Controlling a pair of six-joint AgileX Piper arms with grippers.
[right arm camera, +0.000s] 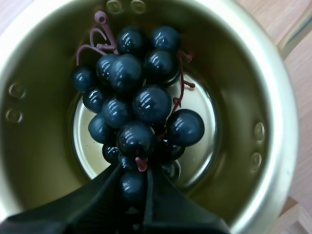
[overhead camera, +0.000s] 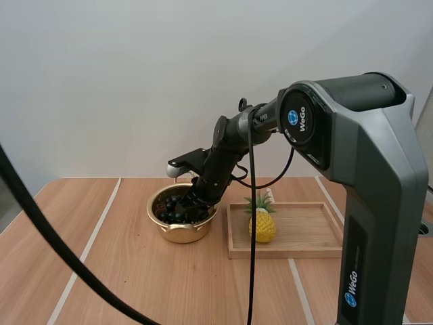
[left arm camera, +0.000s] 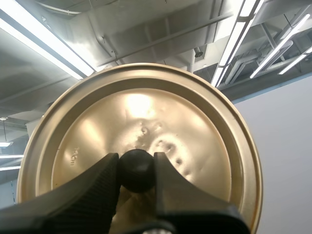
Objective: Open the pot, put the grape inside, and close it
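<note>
Nearest the lens, the right pincer (right arm camera: 134, 192) was clamped on an end berry of the grape bunch (right arm camera: 139, 102), whose long axis ran straight ahead of the grip, inside the pot (right arm camera: 275, 112). The lid (left arm camera: 161, 112) was held by its knob (left arm camera: 137, 163) in the left pincer (left arm camera: 137, 175).

Gold pot (overhead camera: 179, 234); gold lid (left arm camera: 146, 112), black knob (left arm camera: 136, 170); blue-black grapes (right arm camera: 141, 105), reddish stems (right arm camera: 92, 41); yellow pineapple (overhead camera: 262, 227)

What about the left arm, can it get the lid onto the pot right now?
Probably not yet. The right gripper is down inside the pot, shut on the grapes, and its arm crosses the opening. The left gripper holds the lid by its knob.
</note>
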